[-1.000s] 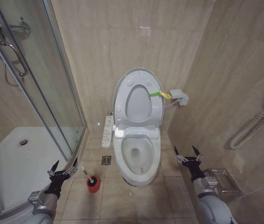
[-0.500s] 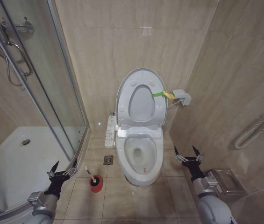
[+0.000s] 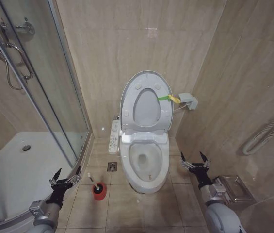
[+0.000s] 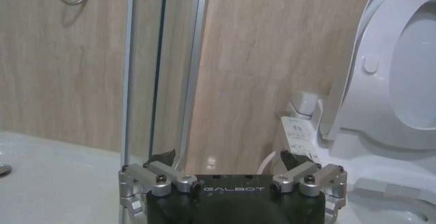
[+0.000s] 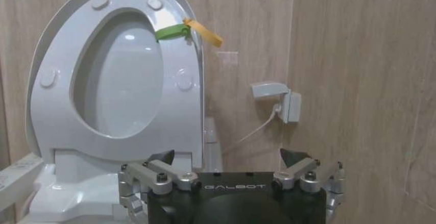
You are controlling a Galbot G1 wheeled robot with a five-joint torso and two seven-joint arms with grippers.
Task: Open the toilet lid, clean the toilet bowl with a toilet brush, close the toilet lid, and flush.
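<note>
We saw the toilet bowl [image 3: 144, 165], an elongated white ceramic form with a smooth rounded rim, standing on the beige tiled floor [image 3: 127, 204] with its long axis running from the back wall toward us. The toilet lid [image 3: 146, 103], a glossy white plastic oval, stood upright against the wall with the ring-shaped seat [image 3: 145, 110] raised against it; a yellow-green strap [image 3: 167, 98] hung from its right edge. A curved glass shower enclosure [image 3: 35, 97] filled the left side. A narrow white button panel [image 3: 113, 137] lay along the bowl's left side. The toilet brush [image 3: 94, 185] stood in a small red cup holder [image 3: 98, 192] on the floor left of the bowl, its pale handle tilted up and leftward. The left gripper [image 3: 65, 176] hovered near the brush, fingers spread. The right gripper [image 3: 194, 160] hovered right of the bowl, fingers likewise spread and holding nothing.
</note>
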